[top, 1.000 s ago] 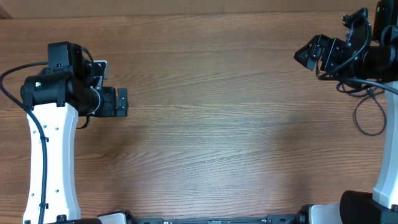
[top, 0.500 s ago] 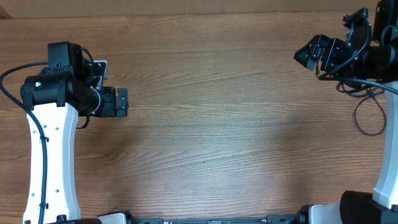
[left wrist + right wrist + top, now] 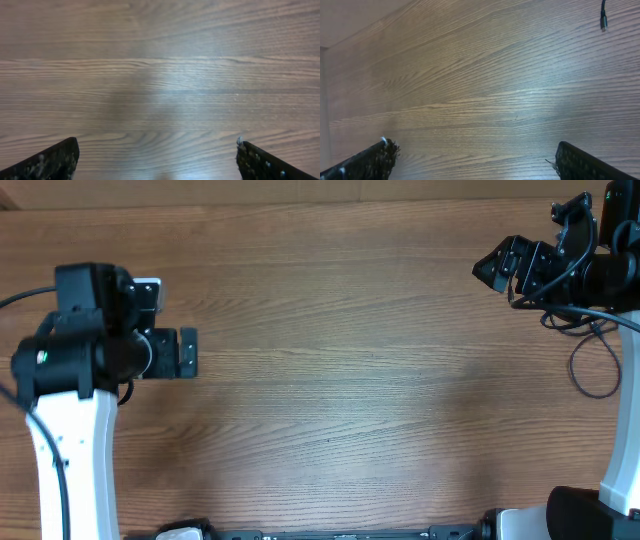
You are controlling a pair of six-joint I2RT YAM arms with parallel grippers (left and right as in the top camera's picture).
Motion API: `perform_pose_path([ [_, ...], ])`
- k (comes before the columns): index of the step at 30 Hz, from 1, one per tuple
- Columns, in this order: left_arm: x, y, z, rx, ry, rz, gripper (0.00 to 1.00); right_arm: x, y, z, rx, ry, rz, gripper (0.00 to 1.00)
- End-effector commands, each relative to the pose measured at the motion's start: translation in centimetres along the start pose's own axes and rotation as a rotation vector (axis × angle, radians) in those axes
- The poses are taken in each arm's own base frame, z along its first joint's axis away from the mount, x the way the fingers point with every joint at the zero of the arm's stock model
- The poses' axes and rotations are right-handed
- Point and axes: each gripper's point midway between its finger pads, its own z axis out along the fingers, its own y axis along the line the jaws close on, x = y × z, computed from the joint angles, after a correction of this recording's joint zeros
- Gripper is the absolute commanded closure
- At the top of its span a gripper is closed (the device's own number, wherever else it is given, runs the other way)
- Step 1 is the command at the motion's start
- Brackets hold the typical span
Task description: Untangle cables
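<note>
Thin black cables (image 3: 575, 323) lie bunched at the far right of the table beside my right arm, and one loose loop (image 3: 574, 372) trails toward the front. In the right wrist view only one cable end with a silvery plug (image 3: 603, 21) shows, at the top right. My right gripper (image 3: 493, 268) is open and empty above bare wood, left of the bunch; its fingers show wide apart in its wrist view (image 3: 475, 152). My left gripper (image 3: 188, 352) is open and empty at the far left, far from the cables; its wrist view (image 3: 157, 152) shows only wood.
The wooden table (image 3: 340, 380) runs across the whole view. The left arm's white link (image 3: 70, 450) stands at the left edge. The right arm's body and its thicker wires (image 3: 600, 275) are at the top right corner.
My left arm has shifted left and slightly toward the front, its gripper still open. The right arm and the cables have not moved.
</note>
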Motion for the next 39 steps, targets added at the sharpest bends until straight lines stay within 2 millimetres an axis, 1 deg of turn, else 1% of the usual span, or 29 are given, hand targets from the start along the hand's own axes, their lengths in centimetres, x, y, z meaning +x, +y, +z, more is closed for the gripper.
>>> perform_pose_path([
  [1,0.1,0.3,-1.8,-0.055,-0.058,0.042,0.0,-0.1,0.3,-0.4,-0.009,-0.012,-0.007,0.0],
  [5,0.1,-1.0,-3.0,-0.038,-0.1,0.081,0.0,-0.1,0.3,-0.4,-0.009,-0.012,-0.007,0.0],
  [10,0.8,-2.0,-3.1,-0.02,-0.128,0.11,0.0,-0.1,0.3,-0.4,-0.009,-0.012,-0.007,0.0],
  [16,0.2,-3.7,-1.6,0.082,-0.345,0.033,0.0,-0.1,0.3,-0.4,-0.009,-0.012,-0.007,0.0],
  [18,0.3,-4.0,-1.5,0.109,-0.423,-0.003,0.0,-0.1,0.3,-0.4,-0.009,-0.012,-0.007,0.0],
  [20,0.5,-4.5,-1.7,0.138,-0.489,-0.033,0.0,-0.1,0.3,-0.4,-0.009,-0.012,-0.007,0.0],
  [24,1.0,-5.7,-2.7,0.195,-0.657,-0.038,0.0,-0.1,0.3,-0.4,-0.009,-0.012,-0.007,0.0],
  [29,1.6,-5.8,-3.5,0.225,-0.82,-0.064,0.0,-0.1,0.3,-0.4,-0.009,-0.012,-0.007,0.0],
  [34,1.3,-5.8,-4.5,0.263,-1.065,-0.07,0.0,-0.1,0.3,-0.4,-0.009,-0.012,-0.007,0.0],
  [39,2.0,-5.8,-4.4,0.327,-1.208,-0.126,0.0,-0.1,0.3,-0.4,-0.009,-0.012,-0.007,0.0],
])
